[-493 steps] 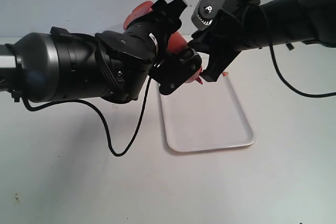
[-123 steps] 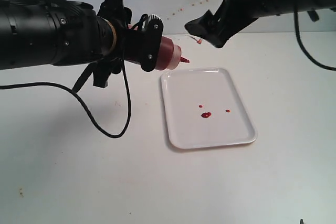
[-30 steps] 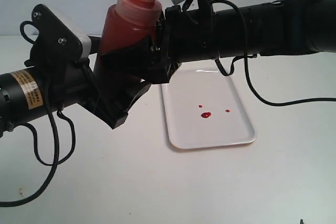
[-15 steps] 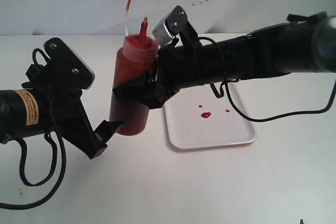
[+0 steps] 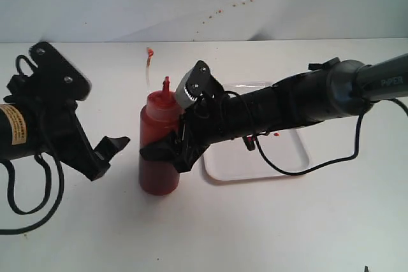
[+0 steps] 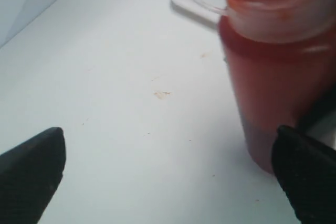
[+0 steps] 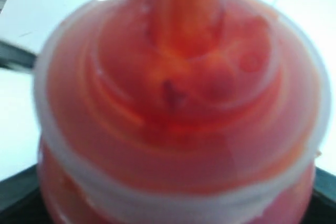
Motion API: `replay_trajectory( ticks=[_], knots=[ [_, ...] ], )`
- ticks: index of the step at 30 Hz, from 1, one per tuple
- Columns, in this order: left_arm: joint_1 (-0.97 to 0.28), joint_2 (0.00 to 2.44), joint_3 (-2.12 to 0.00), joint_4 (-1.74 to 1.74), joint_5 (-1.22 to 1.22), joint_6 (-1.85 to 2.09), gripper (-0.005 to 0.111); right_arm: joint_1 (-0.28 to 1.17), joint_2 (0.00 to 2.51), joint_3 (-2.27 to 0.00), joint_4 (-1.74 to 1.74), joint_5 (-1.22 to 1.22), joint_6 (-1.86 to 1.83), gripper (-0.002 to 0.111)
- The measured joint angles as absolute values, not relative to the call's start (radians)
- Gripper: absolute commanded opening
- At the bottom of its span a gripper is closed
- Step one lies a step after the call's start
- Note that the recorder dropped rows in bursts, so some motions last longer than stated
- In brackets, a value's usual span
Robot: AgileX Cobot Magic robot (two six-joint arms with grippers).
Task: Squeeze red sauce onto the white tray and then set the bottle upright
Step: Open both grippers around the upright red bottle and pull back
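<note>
Where the exterior view takes in both arms, the bottle stands upright on the white surface, just left of the white tray. The right pincer is closed about its mid-body, one finger on either side. The left pincer stands apart on the bottle's other side, jaws spread wide and holding nothing. Red sauce shows dark through the bottle wall. The small cap hangs in the air above the nozzle on a thin tether, and the right arm crosses the tray and hides much of its floor. In the left wrist view the bottle lies close by one of the two dark fingertips; whether that finger touches it cannot be told, and the bottle's top is cut off. In the right wrist view the domed cap of the bottle fills the frame, blurred. Only dark slivers of the pincer show at the lower corners.
</note>
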State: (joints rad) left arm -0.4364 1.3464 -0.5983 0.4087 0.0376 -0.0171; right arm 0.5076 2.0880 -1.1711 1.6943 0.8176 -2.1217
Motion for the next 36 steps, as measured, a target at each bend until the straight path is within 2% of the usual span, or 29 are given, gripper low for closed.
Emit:
replay_trajectory(
  ticks=[7, 14, 16, 18, 23, 24, 36],
  knots=[
    [-0.299, 1.346, -0.519, 0.38, -0.113, -0.036, 0.105, 0.563, 2.084, -1.171, 1.72, 0.729, -2.132, 0.0],
    [-0.283, 1.345, -0.497, 0.376, -0.182, -0.042, 0.105, 0.569, 2.082, -1.171, 1.725, 0.719, -2.132, 0.002],
    [-0.283, 1.345, -0.497, 0.376, -0.185, -0.042, 0.105, 0.569, 2.082, -1.171, 1.725, 0.719, -2.132, 0.012],
    [-0.283, 1.345, -0.497, 0.376, -0.185, -0.042, 0.105, 0.569, 2.082, -1.171, 1.725, 0.719, -2.132, 0.027],
    [-0.283, 1.345, -0.497, 0.376, -0.186, -0.042, 0.105, 0.569, 2.08, -1.173, 1.676, 0.721, -2.132, 0.096],
    [-0.283, 1.345, -0.497, 0.376, -0.186, -0.042, 0.105, 0.569, 2.08, -1.173, 1.671, 0.724, -2.132, 0.105],
    [-0.283, 1.345, -0.497, 0.376, -0.193, -0.042, 0.105, 0.569, 2.0, -1.173, 1.676, 0.771, -2.132, 0.103]
  ],
)
